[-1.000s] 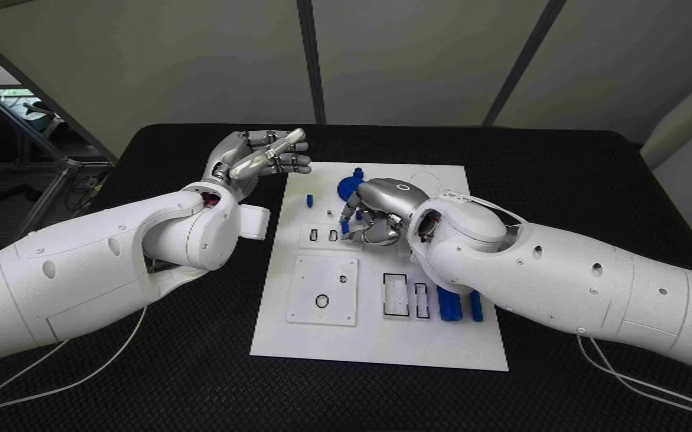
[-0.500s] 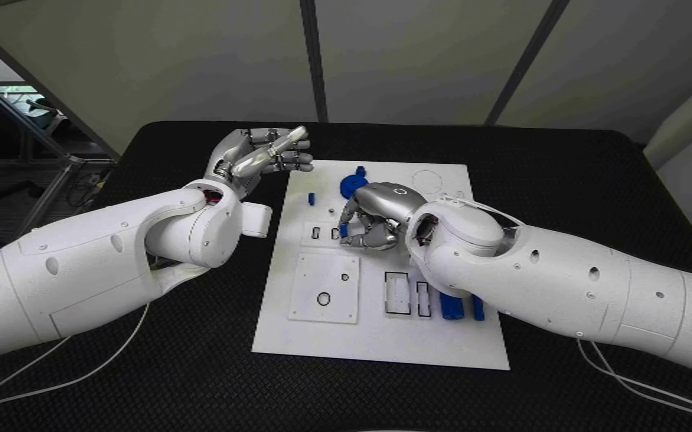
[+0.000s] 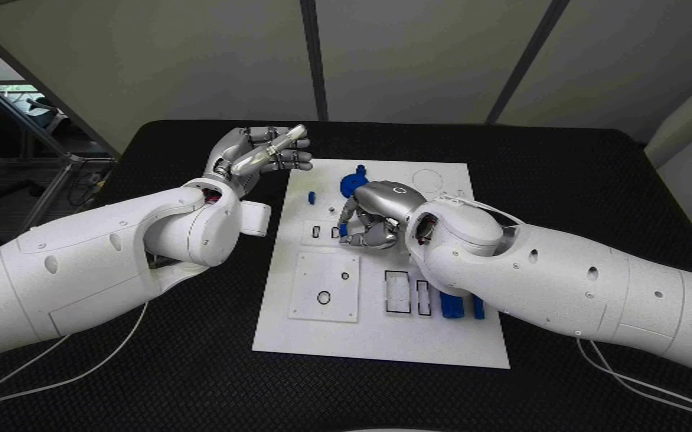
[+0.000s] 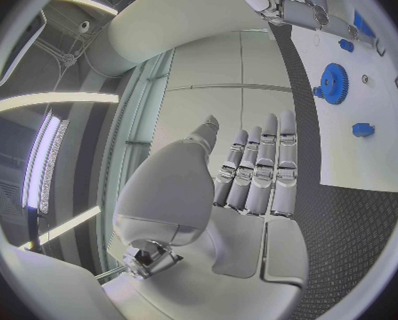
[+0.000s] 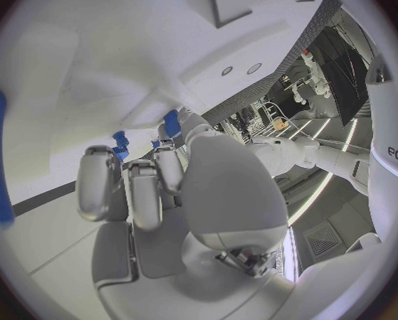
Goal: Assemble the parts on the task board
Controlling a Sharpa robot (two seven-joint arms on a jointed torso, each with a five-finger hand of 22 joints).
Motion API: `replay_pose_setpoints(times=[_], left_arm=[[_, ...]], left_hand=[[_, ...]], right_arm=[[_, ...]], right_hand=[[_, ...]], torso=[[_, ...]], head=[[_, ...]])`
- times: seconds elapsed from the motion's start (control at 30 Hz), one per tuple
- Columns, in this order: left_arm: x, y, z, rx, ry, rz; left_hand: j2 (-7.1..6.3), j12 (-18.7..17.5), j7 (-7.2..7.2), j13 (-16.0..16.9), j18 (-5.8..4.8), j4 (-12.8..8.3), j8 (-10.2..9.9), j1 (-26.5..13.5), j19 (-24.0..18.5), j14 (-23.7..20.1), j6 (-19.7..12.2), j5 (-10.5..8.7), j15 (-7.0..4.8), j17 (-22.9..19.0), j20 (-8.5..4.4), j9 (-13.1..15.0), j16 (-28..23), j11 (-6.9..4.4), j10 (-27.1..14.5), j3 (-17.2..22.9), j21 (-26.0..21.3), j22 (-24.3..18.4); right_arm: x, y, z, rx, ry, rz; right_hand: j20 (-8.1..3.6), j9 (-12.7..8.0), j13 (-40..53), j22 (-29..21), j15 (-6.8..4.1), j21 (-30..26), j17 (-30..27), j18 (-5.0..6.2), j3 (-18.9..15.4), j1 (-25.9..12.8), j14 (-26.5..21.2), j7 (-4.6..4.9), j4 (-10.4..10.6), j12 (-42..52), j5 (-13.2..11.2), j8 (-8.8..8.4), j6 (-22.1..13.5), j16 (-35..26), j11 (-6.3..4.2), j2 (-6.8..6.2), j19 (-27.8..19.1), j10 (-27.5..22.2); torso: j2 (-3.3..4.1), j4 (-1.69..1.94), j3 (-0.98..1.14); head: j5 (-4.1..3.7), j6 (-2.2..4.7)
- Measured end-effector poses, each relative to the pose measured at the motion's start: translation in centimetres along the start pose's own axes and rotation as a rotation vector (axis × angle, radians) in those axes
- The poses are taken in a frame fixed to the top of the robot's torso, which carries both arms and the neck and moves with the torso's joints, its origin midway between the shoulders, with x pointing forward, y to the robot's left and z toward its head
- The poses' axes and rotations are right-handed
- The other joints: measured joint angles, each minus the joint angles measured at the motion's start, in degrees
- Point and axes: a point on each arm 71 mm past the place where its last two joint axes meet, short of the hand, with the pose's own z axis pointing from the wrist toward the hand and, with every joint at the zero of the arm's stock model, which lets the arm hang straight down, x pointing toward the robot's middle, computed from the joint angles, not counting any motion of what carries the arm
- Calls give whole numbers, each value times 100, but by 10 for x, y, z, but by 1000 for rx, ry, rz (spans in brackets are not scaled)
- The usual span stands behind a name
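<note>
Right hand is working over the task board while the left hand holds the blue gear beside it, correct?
Not quite. The left hand holds nothing; the head view shows it raised beside the task board, and the blue gear lies on the board. The right hand is indeed over the board.

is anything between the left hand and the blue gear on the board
Nothing visible does. The left hand hangs off the task board's far left corner, holding nothing, and bare board lies between it and the blue gear. The right hand works just nearer on the board.
</note>
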Motion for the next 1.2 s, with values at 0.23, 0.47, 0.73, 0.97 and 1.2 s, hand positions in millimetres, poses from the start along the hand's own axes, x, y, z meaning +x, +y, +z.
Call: replay_pose_setpoints(times=[0.23,0.47,0.73,0.97,1.2], left_arm=[[0,0,0,0,0,0],[0,0,0,0,0,0],[0,0,0,0,0,0],[0,0,0,0,1,0],[0,0,0,0,1,-1]], left_hand=[[0,0,0,0,0,0,0,0,0,0,0,0,0,0,0,0,0,0,0,0,0,-1],[0,0,0,0,-1,0,0,0,0,0,0,0,0,-1,0,0,0,0,0,0,0,-1],[0,0,0,0,0,0,0,0,0,0,0,0,0,-1,0,0,1,0,0,0,0,-1],[0,0,0,0,0,0,0,0,0,0,0,0,0,-1,0,0,2,0,0,0,0,-2],[0,0,0,0,-1,0,0,0,-13,0,0,0,0,2,13,0,-4,0,0,0,0,-2]], right_arm=[[0,-1,0,2,-3,-13],[0,-2,0,8,-6,-29],[-1,-3,1,11,-9,-44],[-1,-3,1,12,-9,-51],[-1,-3,1,12,-7,-55]], right_hand=[[0,-21,-79,-22,0,-28,0,0,-17,-23,0,55,-14,-76,0,-7,-73,0,32,-23,0,-72],[21,-38,-99,-40,0,-28,0,0,-33,-44,0,95,-29,-113,0,-39,-114,0,52,-46,-21,-91],[23,-51,-132,-64,0,-53,0,1,-49,-59,0,100,-46,-147,-24,-68,-156,0,73,-105,-23,-112],[63,-67,-175,-107,0,-76,0,0,-66,-112,0,140,-28,-204,-72,-106,-236,-21,105,-157,-63,-144],[63,-79,-193,-128,22,-99,0,0,-81,-134,22,157,-13,-229,-79,-135,-255,-21,114,-179,-63,-153]], torso=[[2,-3,4],[2,-4,4],[2,-4,4],[2,-4,3],[2,-5,3]], head=[[-7,-3],[-28,-16],[-38,-16],[-35,-19],[-34,-21]])
